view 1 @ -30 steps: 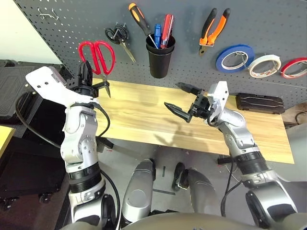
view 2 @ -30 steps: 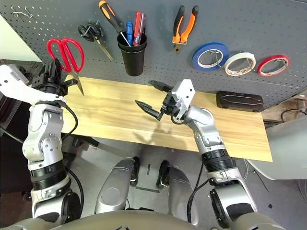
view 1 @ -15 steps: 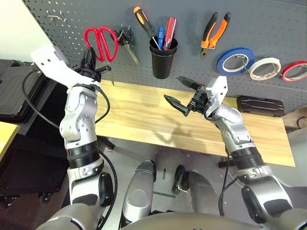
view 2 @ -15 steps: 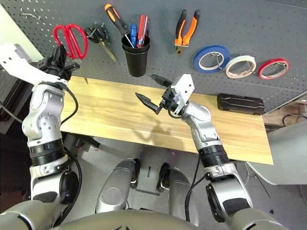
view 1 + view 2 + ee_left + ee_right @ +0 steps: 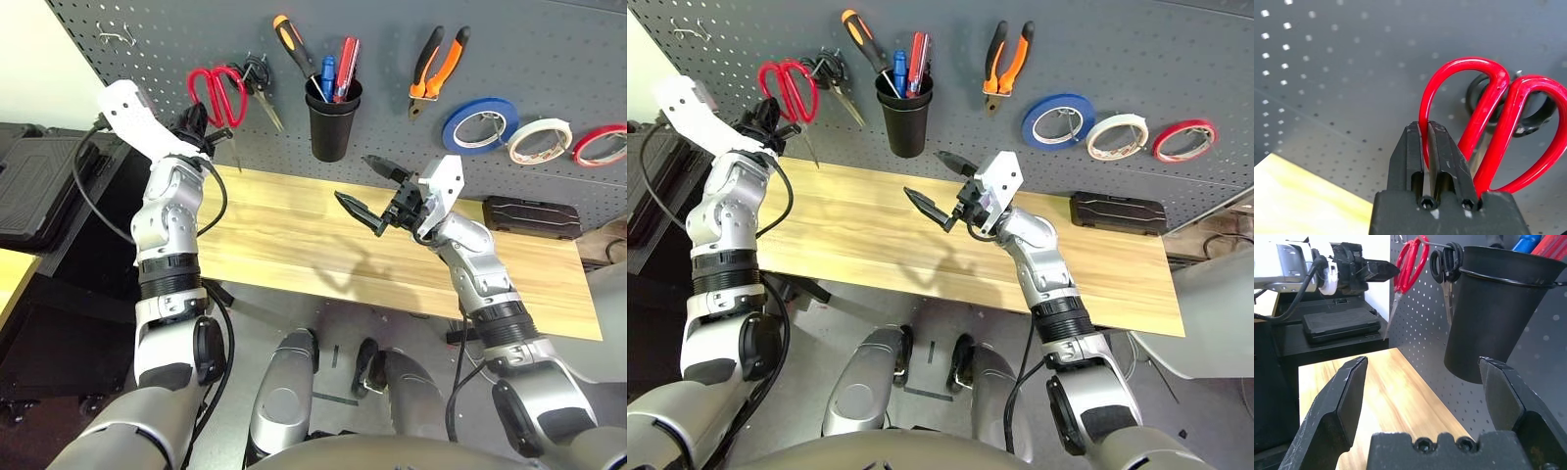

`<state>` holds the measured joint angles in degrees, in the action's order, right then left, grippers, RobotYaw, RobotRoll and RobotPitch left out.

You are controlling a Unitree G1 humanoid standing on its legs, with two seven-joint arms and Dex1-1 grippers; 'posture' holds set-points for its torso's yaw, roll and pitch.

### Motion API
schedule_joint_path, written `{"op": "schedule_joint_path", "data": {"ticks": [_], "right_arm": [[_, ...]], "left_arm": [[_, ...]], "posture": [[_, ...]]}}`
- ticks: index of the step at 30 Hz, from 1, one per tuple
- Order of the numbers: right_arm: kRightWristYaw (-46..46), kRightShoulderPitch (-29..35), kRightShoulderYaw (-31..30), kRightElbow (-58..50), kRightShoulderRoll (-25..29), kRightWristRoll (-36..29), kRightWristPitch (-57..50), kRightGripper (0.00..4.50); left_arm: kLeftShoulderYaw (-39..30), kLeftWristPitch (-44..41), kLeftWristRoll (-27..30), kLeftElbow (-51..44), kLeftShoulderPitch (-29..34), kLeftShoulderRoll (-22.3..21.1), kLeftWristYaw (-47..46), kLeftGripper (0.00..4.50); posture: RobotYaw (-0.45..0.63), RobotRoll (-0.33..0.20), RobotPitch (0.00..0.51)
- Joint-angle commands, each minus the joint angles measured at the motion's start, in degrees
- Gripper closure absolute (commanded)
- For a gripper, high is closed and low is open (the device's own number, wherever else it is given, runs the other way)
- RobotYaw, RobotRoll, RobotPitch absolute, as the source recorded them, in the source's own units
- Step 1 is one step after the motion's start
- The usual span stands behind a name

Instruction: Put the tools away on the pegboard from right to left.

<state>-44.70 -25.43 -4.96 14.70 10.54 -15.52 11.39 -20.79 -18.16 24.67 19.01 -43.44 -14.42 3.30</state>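
While pinched between left fingers [image 5: 1442, 156], red-handled scissors [image 5: 1488, 122] meet pegboard [image 5: 1352, 58].

I am working in a workshop: a pegboard [image 5: 549, 49] is holding tools above a wooden tabletop [image 5: 294, 235].

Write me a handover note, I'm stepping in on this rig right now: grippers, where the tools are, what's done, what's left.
Left gripper: shut on the red-handled scissors, held up against the pegboard beside the black-handled scissors; not hung yet.
Right gripper: open, empty, over the table.
Done: white tape roll and pliers hang on the board; screwdriver stands in the black cup.
Left: hook the red scissors, release.
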Motion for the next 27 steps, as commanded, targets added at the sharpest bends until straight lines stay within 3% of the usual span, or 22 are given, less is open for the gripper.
{"op": "schedule_joint_path", "data": {"ticks": [1, 15, 27], "right_arm": [[0.5, 1.2, 0.2, -1.2, 0.4, 0.4, -0.3, 0.00], [1.3, 1.8, 0.1, -1.4, 0.6, 0.8, -0.2, 0.00], [0.7, 1.5, 0.0, -1.1, 0.7, 0.5, 0.1, 0.00]], "left_arm": [[0.6, 1.0, -0.2, 0.2, -0.5, 0.3, 1.3, 4.45], [-0.4, 1.8, -0.2, 0.1, 1.8, 0.8, 1.1, 4.45], [-2.8, -1.4, 5.0, -15.8, 10.7, 1.9, 0.2, 4.45]], "posture": [[0.25, 0.000, 0.148], [0.25, 0.000, 0.151], [0.26, 0.000, 0.153]]}}
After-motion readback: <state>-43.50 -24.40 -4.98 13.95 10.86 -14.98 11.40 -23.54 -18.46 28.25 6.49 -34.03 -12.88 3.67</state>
